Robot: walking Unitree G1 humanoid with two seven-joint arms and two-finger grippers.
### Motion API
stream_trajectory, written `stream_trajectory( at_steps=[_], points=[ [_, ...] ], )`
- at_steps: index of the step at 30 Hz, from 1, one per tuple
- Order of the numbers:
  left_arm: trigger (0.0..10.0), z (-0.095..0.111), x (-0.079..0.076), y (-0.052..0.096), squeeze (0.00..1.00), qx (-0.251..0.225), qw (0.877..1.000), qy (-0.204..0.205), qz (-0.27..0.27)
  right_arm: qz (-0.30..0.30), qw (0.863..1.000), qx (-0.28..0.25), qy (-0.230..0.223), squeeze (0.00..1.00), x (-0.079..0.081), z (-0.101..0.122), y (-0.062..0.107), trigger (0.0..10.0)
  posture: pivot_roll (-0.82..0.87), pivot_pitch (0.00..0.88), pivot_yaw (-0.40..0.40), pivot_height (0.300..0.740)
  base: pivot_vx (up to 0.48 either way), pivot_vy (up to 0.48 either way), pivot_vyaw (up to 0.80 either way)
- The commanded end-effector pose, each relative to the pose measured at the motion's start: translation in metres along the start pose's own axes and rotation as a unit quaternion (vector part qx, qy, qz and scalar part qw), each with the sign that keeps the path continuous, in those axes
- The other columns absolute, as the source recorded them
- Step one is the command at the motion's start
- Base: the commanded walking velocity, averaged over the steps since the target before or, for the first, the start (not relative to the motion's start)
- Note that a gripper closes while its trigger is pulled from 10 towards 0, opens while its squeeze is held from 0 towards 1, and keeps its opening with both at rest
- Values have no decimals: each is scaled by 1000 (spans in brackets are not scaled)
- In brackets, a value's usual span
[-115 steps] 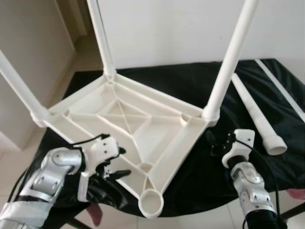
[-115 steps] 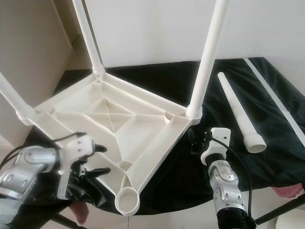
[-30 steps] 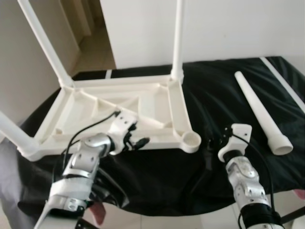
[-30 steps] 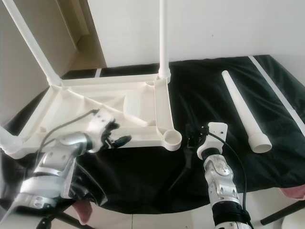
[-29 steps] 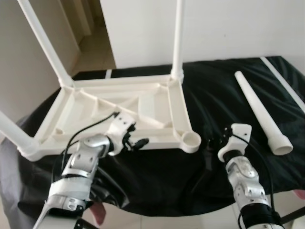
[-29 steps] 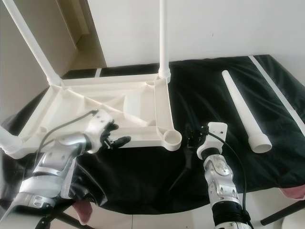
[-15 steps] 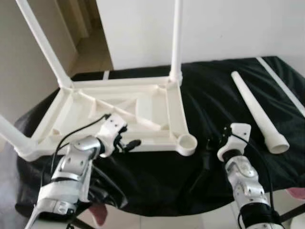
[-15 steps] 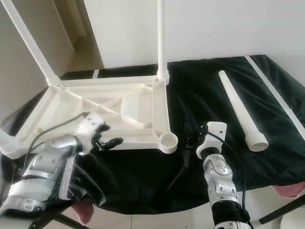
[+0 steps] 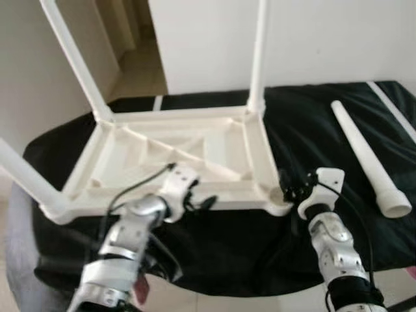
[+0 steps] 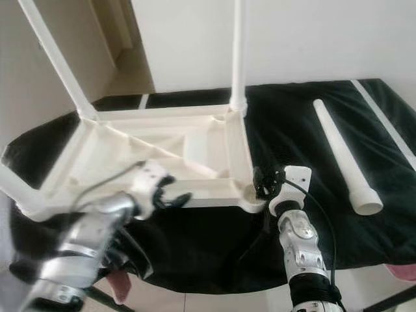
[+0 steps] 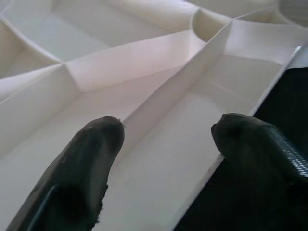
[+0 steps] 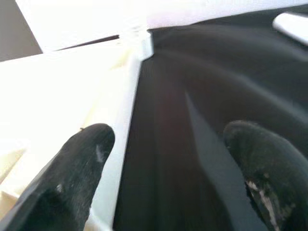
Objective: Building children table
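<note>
Upturned white tabletop [image 9: 182, 153] on black cloth [image 9: 312, 136] — three legs fitted, fourth leg [image 9: 367, 159] loose alongside, near-right socket [image 10: 250, 193] unfilled. Left gripper [image 11: 166, 139] spread astride near rim; right gripper [image 12: 166, 159] spread beside socket — nothing grasped.

Two black fingertips [image 12: 82, 159] of the right gripper [image 12: 168, 168] are seen spread wide apart, one over the white table rim [image 12: 120, 130], the other over the black cloth [image 12: 192, 96]; a white leg end [image 12: 293, 21] is glimpsed beyond.
</note>
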State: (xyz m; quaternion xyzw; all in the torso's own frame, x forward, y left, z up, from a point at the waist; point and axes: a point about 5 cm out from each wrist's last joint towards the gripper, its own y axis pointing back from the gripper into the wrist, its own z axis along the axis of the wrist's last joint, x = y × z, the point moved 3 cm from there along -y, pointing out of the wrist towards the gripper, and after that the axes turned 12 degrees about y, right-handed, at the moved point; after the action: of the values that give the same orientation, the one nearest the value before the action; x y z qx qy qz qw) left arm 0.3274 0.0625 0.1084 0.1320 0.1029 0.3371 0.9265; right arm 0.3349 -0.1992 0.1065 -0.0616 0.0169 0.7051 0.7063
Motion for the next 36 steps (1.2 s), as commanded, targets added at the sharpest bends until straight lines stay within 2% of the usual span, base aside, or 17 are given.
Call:
stream_trajectory(
  at_steps=[1,4,6,9,10,12,14,15,16,17,21,23,24,27,34,36],
  points=[
    [10000,-36,-18,-10,0,69,997,17,-23,9,1000,5,-6,0,7,-3,0,10000,-49,14,81,740,0,0,0],
    [10000,-29,-23,-19,0,52,999,13,-9,6,1000,4,-6,0,6,-3,0,10000,-52,18,83,740,0,0,0],
    [10000,-15,-25,-29,0,21,999,19,16,4,1000,3,-6,0,6,-2,0,10000,-53,17,84,740,0,0,0],
    [10000,-10,-25,-31,0,10,1000,22,19,2,1000,2,-6,0,6,-2,0,10000,-53,17,84,740,0,0,0],
    [10000,3,-26,-29,0,-17,999,29,12,-8,1000,-10,5,0,3,2,0,10000,-58,18,87,740,0,0,0],
    [10000,8,-27,-28,0,-28,999,33,6,-17,1000,-16,11,0,0,5,0,10000,-59,18,88,740,0,0,0],
    [10000,20,-32,-23,0,-53,998,38,-23,-53,998,-28,24,0,-10,11,0,10000,-59,19,89,740,0,0,0],
    [10000,20,-32,-23,0,-53,998,38,-23,-53,998,-28,24,0,-10,11,0,10000,-59,19,89,740,0,0,0],
    [10000,32,-42,-16,0,-77,994,40,-65,-103,993,-39,38,0,-26,18,0,10000,-60,20,90,740,0,0,0],
    [10000,32,-42,-16,0,-77,994,40,-65,-103,993,-39,38,0,-26,18,0,10000,-60,20,90,740,0,0,0],
    [10000,45,-60,-5,0,-97,986,24,-130,-197,978,-45,56,0,-58,29,3,10000,-61,23,86,740,0,0,0],
    [10000,48,-62,-4,0,-99,986,17,-133,-236,969,-36,70,0,-71,31,5,10000,-61,23,86,740,0,0,0],
    [10000,48,-62,-4,0,-99,986,17,-133,-236,969,-36,70,0,-71,31,5,10000,-61,23,86,740,0,0,0],
    [10000,55,-61,-4,0,-110,986,18,-121,-310,947,-7,85,0,-98,29,13,10000,-64,24,81,740,0,0,0],
    [10000,57,-62,-4,0,-109,987,25,-116,-361,929,-6,81,0,-115,35,20,10000,-72,29,74,740,0,0,0],
    [10000,59,-67,-4,0,-112,986,30,-121,-388,919,5,75,0,-125,39,26,10000,-77,33,70,740,0,0,0]
  ],
)
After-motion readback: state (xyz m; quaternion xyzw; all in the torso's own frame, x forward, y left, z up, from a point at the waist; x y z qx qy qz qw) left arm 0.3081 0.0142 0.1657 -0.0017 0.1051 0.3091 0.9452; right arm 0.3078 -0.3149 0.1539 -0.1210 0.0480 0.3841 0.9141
